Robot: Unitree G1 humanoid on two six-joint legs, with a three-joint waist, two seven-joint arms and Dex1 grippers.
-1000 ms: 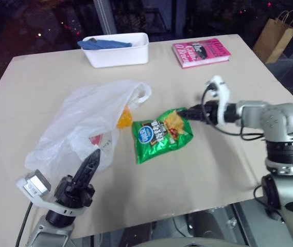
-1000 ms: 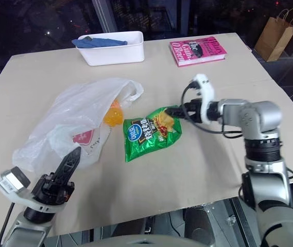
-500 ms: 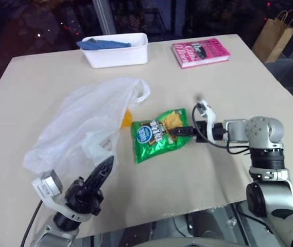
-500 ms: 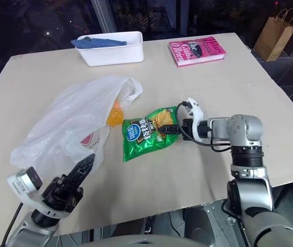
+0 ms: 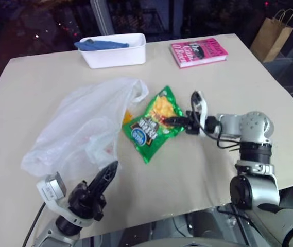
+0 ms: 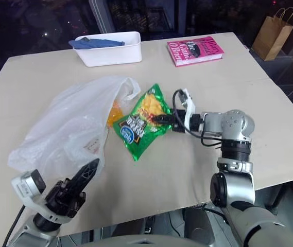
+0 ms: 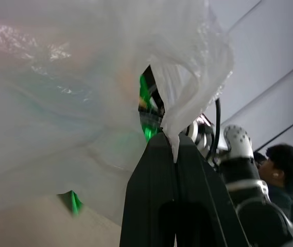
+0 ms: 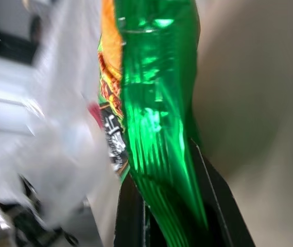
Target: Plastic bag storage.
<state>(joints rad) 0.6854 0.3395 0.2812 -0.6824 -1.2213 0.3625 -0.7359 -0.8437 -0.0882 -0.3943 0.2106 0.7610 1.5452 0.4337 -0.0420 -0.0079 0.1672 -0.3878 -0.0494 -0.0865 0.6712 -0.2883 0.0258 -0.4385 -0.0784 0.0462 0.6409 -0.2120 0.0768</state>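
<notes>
The plastic bag (image 5: 79,128), thin, white and crinkled, lies on the left half of the table with its mouth toward the middle and something orange (image 5: 127,117) inside. My left gripper (image 5: 112,168) is at the bag's near edge. In the left wrist view it (image 7: 172,140) is shut, with a fold of the bag (image 7: 187,77) pinched between its tips. My right gripper (image 5: 173,122) reaches in from the right and is shut on the edge of a green chips packet (image 5: 154,123), which stands tilted by the bag's mouth. The right wrist view shows the packet (image 8: 159,118) between the black fingers.
A white bin (image 5: 116,49) with a blue cloth stands at the table's far edge, and a pink book (image 5: 200,50) lies to its right. A brown paper bag (image 5: 271,35) stands beyond the far right corner. A person (image 7: 285,170) shows in the left wrist view.
My right gripper closed on the chips packet and swung it left, up against the bag's mouth, with the packet now tilted on edge. The left gripper stays shut at the bag's near edge.
</notes>
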